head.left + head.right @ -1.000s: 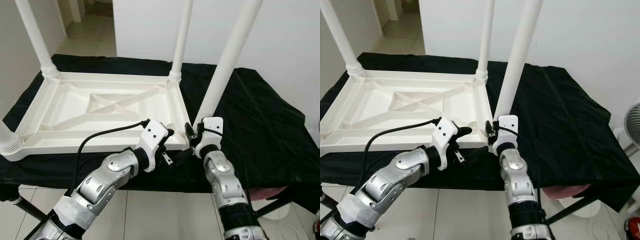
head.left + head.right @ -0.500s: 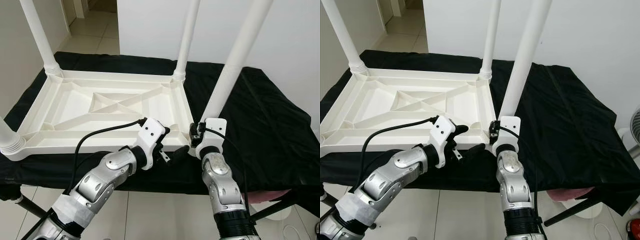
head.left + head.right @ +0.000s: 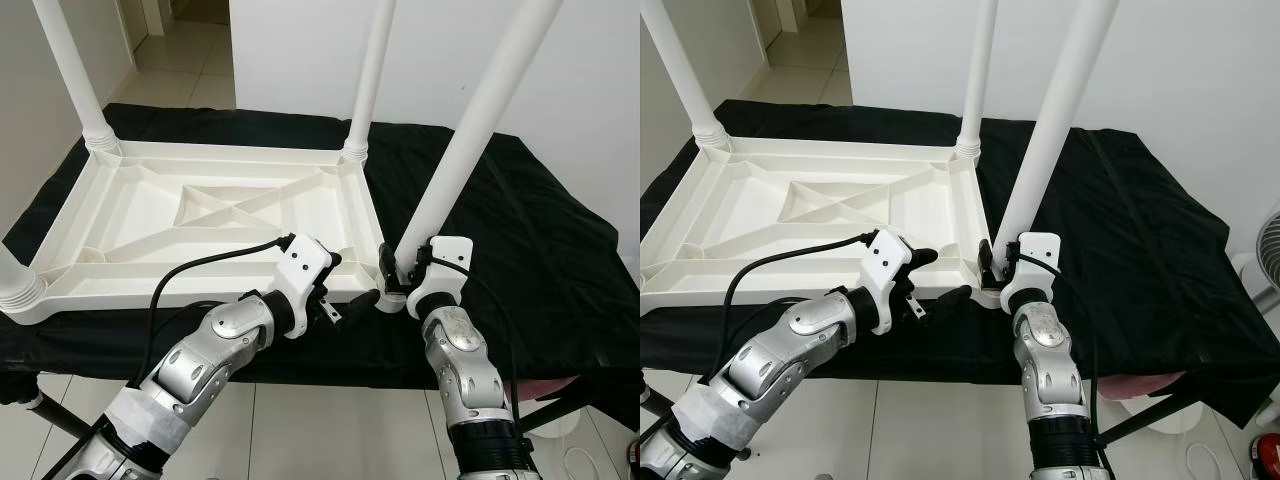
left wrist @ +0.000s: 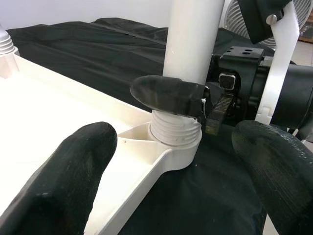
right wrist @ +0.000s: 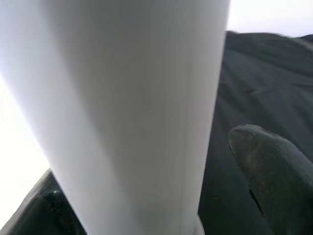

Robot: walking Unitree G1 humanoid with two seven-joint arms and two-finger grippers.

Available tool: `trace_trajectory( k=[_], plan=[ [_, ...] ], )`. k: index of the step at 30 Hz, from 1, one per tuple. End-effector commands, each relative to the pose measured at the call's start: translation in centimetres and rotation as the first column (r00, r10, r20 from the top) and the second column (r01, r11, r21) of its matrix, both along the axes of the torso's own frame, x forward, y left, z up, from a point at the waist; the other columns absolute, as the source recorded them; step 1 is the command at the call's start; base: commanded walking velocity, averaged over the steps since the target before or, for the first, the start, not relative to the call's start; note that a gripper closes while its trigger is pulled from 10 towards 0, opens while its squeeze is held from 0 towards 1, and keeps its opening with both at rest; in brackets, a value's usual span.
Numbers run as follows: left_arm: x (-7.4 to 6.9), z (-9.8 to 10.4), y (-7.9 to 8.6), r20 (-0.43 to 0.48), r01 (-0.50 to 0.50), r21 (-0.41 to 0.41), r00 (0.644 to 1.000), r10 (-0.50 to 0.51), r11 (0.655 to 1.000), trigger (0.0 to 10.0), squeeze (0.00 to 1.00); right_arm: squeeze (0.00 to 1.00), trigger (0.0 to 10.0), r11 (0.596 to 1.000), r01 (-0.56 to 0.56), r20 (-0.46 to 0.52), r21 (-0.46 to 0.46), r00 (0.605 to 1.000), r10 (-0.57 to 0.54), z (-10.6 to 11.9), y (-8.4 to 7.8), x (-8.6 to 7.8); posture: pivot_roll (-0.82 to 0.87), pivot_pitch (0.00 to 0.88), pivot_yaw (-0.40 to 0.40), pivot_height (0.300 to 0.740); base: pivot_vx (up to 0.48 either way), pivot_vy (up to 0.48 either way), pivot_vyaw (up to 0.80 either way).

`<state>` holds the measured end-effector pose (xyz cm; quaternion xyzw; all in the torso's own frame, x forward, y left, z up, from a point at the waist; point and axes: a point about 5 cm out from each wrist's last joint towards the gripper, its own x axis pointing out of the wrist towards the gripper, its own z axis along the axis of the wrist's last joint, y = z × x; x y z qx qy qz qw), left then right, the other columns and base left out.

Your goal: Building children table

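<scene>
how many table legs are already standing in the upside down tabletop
4. One at the far left corner, one at the far right corner, one at the near right corner between the right gripper's open fingers near its base, and one at the near left corner, mostly cut off.

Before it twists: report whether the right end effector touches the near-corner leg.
Touching. In the left wrist view, a black finger of the right end effector presses against the leg.

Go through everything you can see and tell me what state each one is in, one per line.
Table top: upside down on the black cloth.
Near right leg: upright in its corner socket, thread showing.
Two far legs: upright, seated.
Right gripper: open around the near right leg's base.
Left gripper: open, straddling the table top's near edge.
</scene>
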<state>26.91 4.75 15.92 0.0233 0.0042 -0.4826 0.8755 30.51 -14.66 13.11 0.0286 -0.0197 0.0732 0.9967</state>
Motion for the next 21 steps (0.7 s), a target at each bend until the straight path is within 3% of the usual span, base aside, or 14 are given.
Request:
trace_trajectory(
  k=[1,7,10,11,14,19,21],
  plan=[
    [-0.5,0.4,-0.4,0.013,0.17,0.007,0.985,-0.17,0.985,10.0,0.0,0.0,10.0,0.998,-0.058,-0.005,0.002,0.998,0.058,-0.3,-0.1,0.1,-0.05,0.0,-0.065,0.74,0.0,0.0,0.0],
    [-0.9,0.1,-0.8,0.008,0.182,0.007,0.983,-0.182,0.983,10.0,0.0,0.0,10.0,0.953,-0.292,0.004,-0.076,0.956,0.293,-0.4,-0.6,0.5,-0.05,0.0,-0.063,0.74,0.0,0.0,0.0],
    [-1.0,0.1,-0.8,0.007,0.183,0.007,0.983,-0.183,0.983,10.0,0.0,0.0,10.0,0.94,-0.325,0.008,-0.099,0.945,0.328,-0.4,-1.0,0.7,-0.05,0.0,-0.064,0.74,0.0,0.0,0.0],
    [-1.0,0.0,-0.9,0.007,0.185,0.01,0.983,-0.185,0.983,10.0,0.0,0.0,10.0,0.92,-0.371,0.016,-0.131,0.927,0.376,-0.2,-1.5,1.0,-0.04,0.0,-0.064,0.74,0.0,0.0,0.0],
    [-1.0,0.0,-0.9,0.007,0.186,0.011,0.983,-0.186,0.983,10.0,0.0,0.0,10.0,0.916,-0.378,0.019,-0.134,0.923,0.384,-0.1,-1.6,1.0,-0.04,0.0,-0.064,0.74,0.0,0.0,0.0],
    [-1.1,0.0,-0.9,0.008,0.188,0.018,0.982,-0.188,0.982,10.0,0.0,0.0,10.0,0.864,-0.465,-0.01,-0.192,0.882,0.472,0.0,-2.1,2.0,-0.04,0.0,-0.063,0.74,0.0,0.0,0.0],
    [-1.1,0.0,-0.9,0.008,0.188,0.018,0.982,-0.188,0.982,10.0,0.0,0.0,10.0,0.864,-0.465,-0.01,-0.192,0.882,0.472,0.0,-2.1,2.0,-0.04,0.0,-0.063,0.74,0.0,0.0,0.0]
  ],
)
